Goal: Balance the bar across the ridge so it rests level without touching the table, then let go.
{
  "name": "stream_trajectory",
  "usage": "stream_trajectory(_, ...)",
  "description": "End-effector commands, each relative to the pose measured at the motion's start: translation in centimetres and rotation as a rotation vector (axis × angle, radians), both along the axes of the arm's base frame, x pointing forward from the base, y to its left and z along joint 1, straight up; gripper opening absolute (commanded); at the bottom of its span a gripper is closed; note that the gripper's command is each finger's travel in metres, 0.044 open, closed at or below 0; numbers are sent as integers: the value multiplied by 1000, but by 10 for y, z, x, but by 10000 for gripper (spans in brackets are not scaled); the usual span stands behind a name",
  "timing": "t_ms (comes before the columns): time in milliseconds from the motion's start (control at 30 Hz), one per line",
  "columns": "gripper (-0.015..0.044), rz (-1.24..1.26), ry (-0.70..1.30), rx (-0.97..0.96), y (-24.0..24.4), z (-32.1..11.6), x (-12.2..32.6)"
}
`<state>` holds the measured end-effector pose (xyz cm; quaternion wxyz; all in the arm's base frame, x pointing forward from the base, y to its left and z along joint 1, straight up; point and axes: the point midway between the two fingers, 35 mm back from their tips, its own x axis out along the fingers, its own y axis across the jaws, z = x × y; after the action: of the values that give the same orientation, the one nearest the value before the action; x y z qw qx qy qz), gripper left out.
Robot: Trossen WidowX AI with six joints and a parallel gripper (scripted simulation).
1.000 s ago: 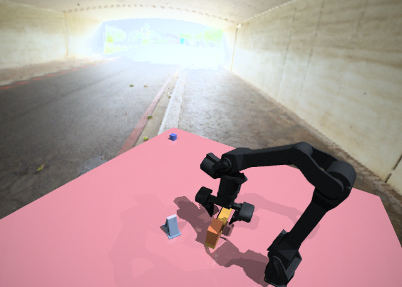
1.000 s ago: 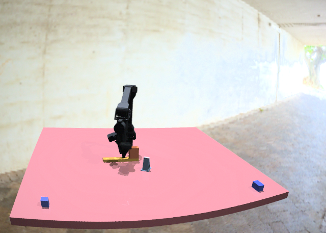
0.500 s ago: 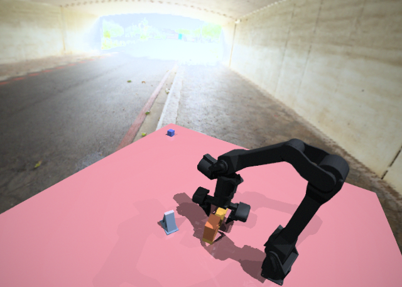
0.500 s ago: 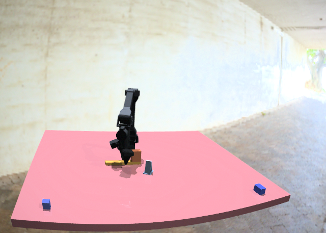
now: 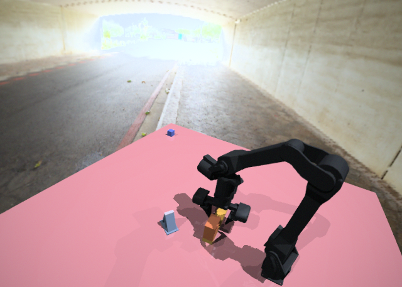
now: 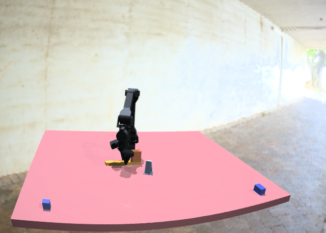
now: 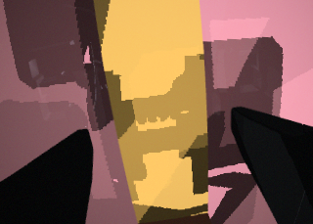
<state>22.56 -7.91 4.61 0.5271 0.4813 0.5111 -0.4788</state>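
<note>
The yellow bar lies on the pink table, with an orange block on one end. The grey-blue ridge stands upright on the table beside the block end, apart from the bar. My gripper is open, low over the bar, its fingers on either side of it. In the wrist view pink table shows between the bar and each finger, so neither appears to touch it. In the top view the fingertips are partly hidden.
One blue cube shows near the far corner of the table in the top view. The exterior view shows two blue blocks, one near the front left corner and another near the right corner.
</note>
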Motion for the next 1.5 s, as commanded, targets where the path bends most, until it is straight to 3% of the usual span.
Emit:
stream_trajectory(0, 210, 0, 0, 0, 0, 0, 0)
stream_trajectory(100, 131, 0, 0, 0, 0, 0, 0)
stream_trajectory(333, 85, 0, 0, 0, 0, 0, 0)
stream_trajectory(467, 0, 0, -1, 0, 0, 6, 1)
stream_trajectory(1467, 0, -3, -2, 4, -1, 82, 5)
